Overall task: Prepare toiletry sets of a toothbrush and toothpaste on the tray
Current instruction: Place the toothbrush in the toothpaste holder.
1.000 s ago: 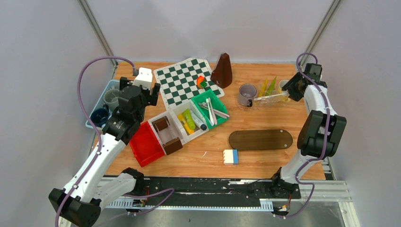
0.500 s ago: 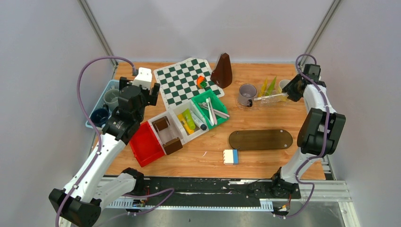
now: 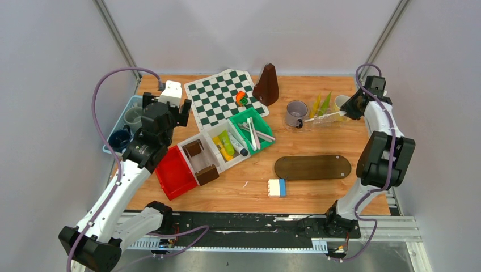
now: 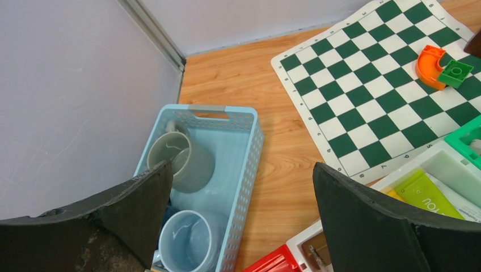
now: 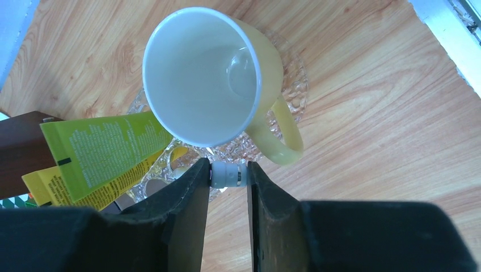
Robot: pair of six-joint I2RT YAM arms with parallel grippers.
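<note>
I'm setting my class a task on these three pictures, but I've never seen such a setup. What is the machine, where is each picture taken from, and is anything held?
These are two robot arms bolted to a wooden table, each ending in a two-finger gripper. One picture looks down from above; the other two come from cameras on the wrists. The left gripper is wide open, holding nothing, near a blue basket of mugs and a chessboard. The right gripper pinches the end of a toothbrush beside a yellow mug on a glass dish, with green and yellow tubes alongside. Sorting bins also sit on the table.
</note>
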